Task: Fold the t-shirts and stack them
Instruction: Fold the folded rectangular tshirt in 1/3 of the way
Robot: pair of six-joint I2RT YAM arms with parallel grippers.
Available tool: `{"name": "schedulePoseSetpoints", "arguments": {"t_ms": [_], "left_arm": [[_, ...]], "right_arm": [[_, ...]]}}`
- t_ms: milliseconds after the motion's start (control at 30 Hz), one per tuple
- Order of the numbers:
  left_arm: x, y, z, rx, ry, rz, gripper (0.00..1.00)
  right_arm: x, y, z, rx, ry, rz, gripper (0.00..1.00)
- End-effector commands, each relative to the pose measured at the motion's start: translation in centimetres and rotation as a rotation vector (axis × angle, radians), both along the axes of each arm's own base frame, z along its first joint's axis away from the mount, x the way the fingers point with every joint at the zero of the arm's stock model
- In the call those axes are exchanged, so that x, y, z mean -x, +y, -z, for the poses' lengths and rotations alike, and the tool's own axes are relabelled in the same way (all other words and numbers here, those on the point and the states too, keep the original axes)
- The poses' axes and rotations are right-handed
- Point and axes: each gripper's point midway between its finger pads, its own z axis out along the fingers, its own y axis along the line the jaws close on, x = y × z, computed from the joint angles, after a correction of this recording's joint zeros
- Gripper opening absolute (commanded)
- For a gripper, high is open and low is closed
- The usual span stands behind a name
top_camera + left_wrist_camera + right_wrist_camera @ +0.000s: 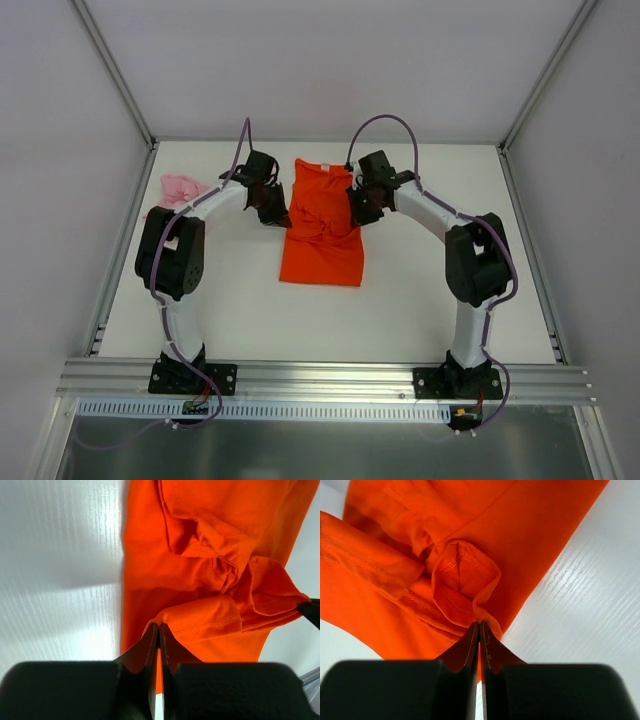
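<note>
The orange-red t-shirt [322, 225] lies lengthwise in the middle of the table, its sleeves folded inward and bunched at the centre. My left gripper [272, 212] is at its left edge, shut on a fold of the orange cloth [200, 622]. My right gripper [360, 212] is at its right edge, shut on a bunched sleeve fold [462, 587]. Both hold the cloth slightly lifted. The pale pink t-shirt [182, 188] lies crumpled at the far left of the table, behind the left arm.
White table [400, 300] with metal frame rails on the left [125, 250] and right [530, 250]. White walls surround the back. The arm bases stand on the aluminium rail at the near edge [320, 378].
</note>
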Motion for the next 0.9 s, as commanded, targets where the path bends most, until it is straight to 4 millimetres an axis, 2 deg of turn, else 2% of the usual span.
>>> {"name": "schedulePoseSetpoints", "arguments": {"t_ms": [0,33,67,133,200,333,433,467,533,600,633,700,733,767,800,867], "left_arm": [[-0.9,0.1,-0.6,0.008,-0.001,-0.001,0.00],[-0.9,0.1,-0.3,0.007,0.007,-0.002,0.05],[-1.0,0.2,-0.2,0.005,0.007,-0.007,0.11],[-0.9,0.0,0.1,0.009,0.019,0.001,0.20],[-0.6,0.2,0.6,0.006,0.033,-0.001,0.33],[-0.8,0.5,0.5,-0.006,0.020,-0.021,0.47],[-1.4,0.9,-0.2,-0.013,0.000,-0.048,0.48],[-1.5,1.1,-0.5,-0.018,-0.006,-0.059,0.48],[-2.1,1.8,-2.0,-0.025,-0.046,-0.089,0.49],[-2.3,1.7,-3.7,0.008,-0.069,-0.086,0.49],[-2.1,1.6,-4.2,0.017,-0.064,-0.074,0.49],[-0.2,1.2,-4.5,0.048,-0.019,-0.039,0.47],[1.0,0.9,-4.4,0.066,0.008,-0.030,0.46],[1.6,0.8,-4.3,0.085,0.010,-0.031,0.45],[3.6,1.1,-3.4,0.098,0.057,-0.057,0.45],[5.4,1.0,-2.6,0.128,0.097,-0.076,0.43]], "right_arm": [[-1.2,0.3,-0.7,0.012,-0.041,-0.011,0.06],[-1.3,0.3,-0.5,0.018,-0.037,-0.009,0.24],[-1.4,0.1,-0.3,0.028,-0.041,-0.002,0.34],[-1.7,-0.1,-0.2,0.036,-0.046,0.005,0.35],[-2.0,-0.3,-0.2,0.049,-0.056,0.016,0.40],[-2.9,-0.2,-1.2,0.059,-0.090,0.013,0.46],[-4.3,0.0,-3.1,0.058,-0.128,0.021,0.47],[-5.0,0.2,-4.3,0.046,-0.156,0.024,0.47],[-5.6,0.1,-5.7,0.043,-0.179,0.034,0.54],[-6.1,-0.3,-7.3,0.034,-0.197,0.047,0.56],[-6.0,-0.6,-7.7,0.039,-0.196,0.053,0.50],[-5.0,-0.7,-8.0,0.057,-0.178,0.002,0.32],[-4.5,-0.7,-8.1,0.069,-0.175,-0.012,0.13],[-3.7,-0.5,-7.9,0.080,-0.161,-0.040,0.02],[-2.9,-0.6,-7.2,0.100,-0.149,-0.060,0.01],[-1.5,0.1,-7.4,0.102,-0.160,-0.099,0.01]]}}
